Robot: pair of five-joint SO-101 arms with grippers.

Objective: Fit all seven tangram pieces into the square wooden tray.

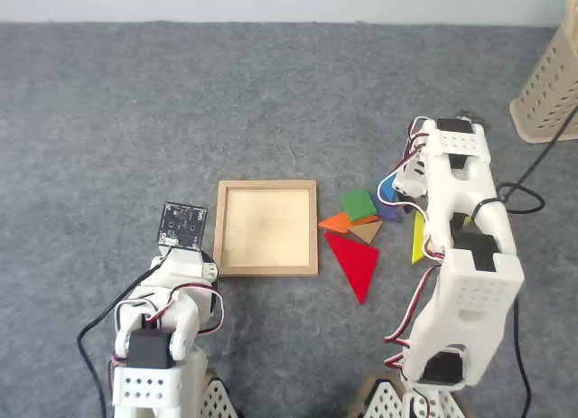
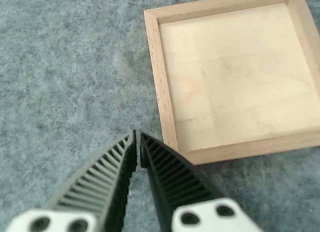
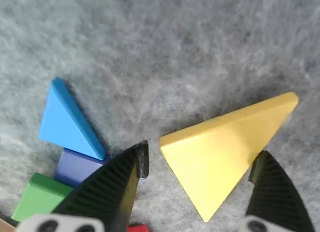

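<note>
Right of square wooden tray (image 1: 267,270), right gripper (image 3: 202,159) gapes astride yellow triangle (image 3: 225,147); prob. 1st pick, next: clamp; left gripper (image 2: 137,137) pinched, empty.

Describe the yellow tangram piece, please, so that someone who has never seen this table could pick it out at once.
Find the square wooden tray on the grey carpet; coloured pieces cluster to its right in the high view. Beyond them, the yellow triangle lies under the open right gripper. It is the only yellow piece and touches no other.
</note>
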